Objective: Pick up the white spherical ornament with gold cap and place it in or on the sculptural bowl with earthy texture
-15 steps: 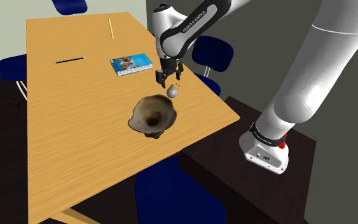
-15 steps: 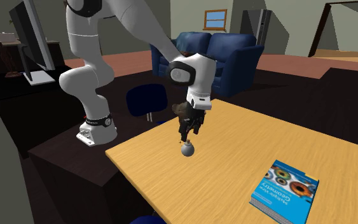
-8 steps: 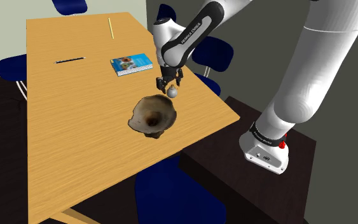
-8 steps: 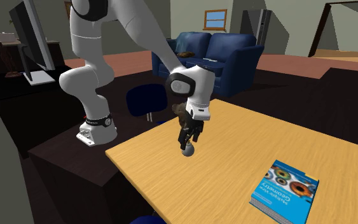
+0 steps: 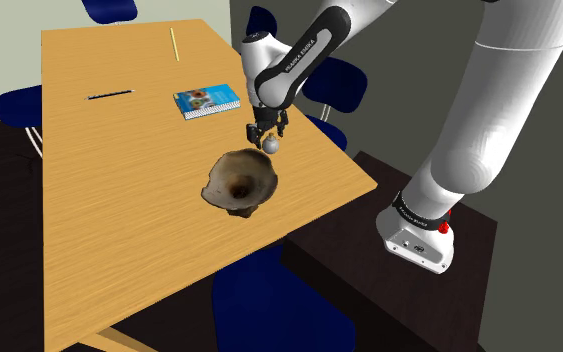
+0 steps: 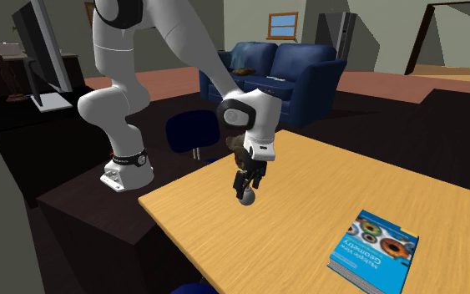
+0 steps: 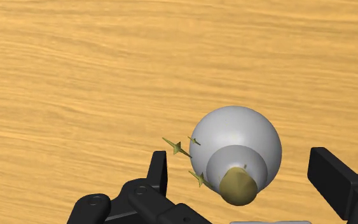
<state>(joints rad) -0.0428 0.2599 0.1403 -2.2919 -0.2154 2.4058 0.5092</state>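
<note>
The claw (image 5: 267,132) points down at the wooden table (image 5: 109,210) with its two black fingers (image 7: 159,170) wide apart. The ball (image 7: 234,143) sits in the gap between them. In the wrist view you can see bare table on each side of the ball, so the fingers do not touch it (nothing is holding it). The ball is pale grey-white with a dull gold cap on top, and some small gold spikes stick out near the cap. It sits on the table, close to the edge on the shoulder view's right.

The bowl (image 5: 239,182) is near the ball but apart from it, a bit closer to the camera in the shoulder view. It is brown and rough, with a wavy rim and a dark middle, and it stands upright.

In the second exterior view the claw (image 6: 247,185) is right over the ball (image 6: 245,198).

A blue book (image 5: 207,101) lies flat farther up the table, well apart from the ball. A thin dark pen (image 5: 109,94) lies past the book, and a yellow pencil (image 5: 174,44) lies near the far end of the table
</note>
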